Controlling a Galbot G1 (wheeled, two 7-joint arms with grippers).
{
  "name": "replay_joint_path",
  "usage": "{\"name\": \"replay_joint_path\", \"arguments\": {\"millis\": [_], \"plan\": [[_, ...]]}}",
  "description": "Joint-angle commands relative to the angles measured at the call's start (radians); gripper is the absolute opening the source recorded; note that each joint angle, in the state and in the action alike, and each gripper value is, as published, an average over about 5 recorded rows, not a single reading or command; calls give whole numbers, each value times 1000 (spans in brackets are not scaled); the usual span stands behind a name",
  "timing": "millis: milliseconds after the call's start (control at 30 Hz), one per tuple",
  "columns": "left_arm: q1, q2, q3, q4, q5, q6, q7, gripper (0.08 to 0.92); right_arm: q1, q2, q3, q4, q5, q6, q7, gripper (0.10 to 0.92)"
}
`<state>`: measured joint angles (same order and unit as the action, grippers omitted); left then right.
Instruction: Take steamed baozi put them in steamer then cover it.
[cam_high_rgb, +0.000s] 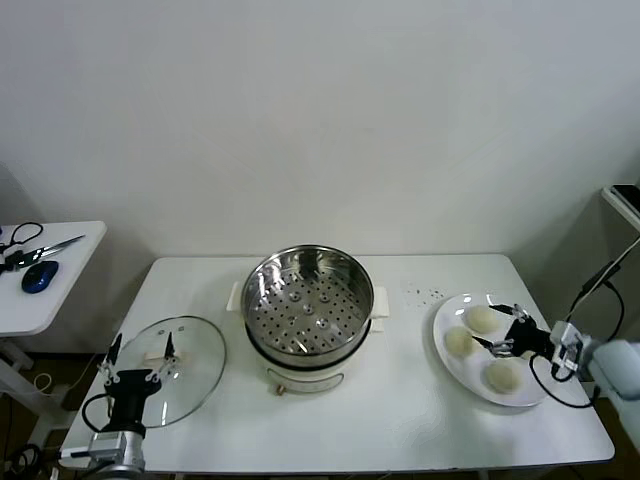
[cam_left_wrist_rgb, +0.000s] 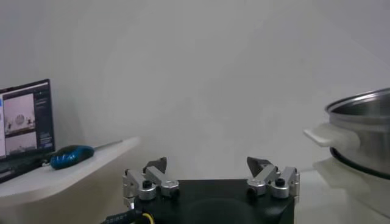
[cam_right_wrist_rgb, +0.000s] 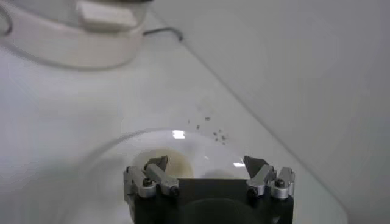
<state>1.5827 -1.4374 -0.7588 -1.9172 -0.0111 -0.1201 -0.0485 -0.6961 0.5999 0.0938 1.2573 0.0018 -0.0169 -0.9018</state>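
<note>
The right gripper (cam_high_rgb: 503, 340) hovers over the plate (cam_high_rgb: 444, 318), jaws wide and empty — three buns (cam_high_rgb: 482, 319) lie just beneath, the steamer (cam_high_rgb: 307, 306) well off to its side. Picking has barely begun; next comes a descent around one bun. The left gripper (cam_high_rgb: 140, 348), also wide, waits by the lid (cam_high_rgb: 195, 360).

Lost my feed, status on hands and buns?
Right hand open over plate, three baozi visible. Left hand open above lid. Steamer uncovered, empty.

You have a white table (cam_high_rgb: 400, 420). On it sit the steamer (cam_high_rgb: 308, 318) at centre, the cover (cam_high_rgb: 185, 368) left, and a white plate (cam_high_rgb: 446, 350) right.
</note>
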Motion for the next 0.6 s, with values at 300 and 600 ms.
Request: {"name": "replay_joint_path", "arguments": {"millis": [300,600], "plan": [[-4,5,0,24,-4,2,-4,823,718,44,-766,-363,-192,32,-217,823],[-9,2,-5,34,-2,3,-8,823,698,196,-748,-488,-245,59,-210,823]]}}
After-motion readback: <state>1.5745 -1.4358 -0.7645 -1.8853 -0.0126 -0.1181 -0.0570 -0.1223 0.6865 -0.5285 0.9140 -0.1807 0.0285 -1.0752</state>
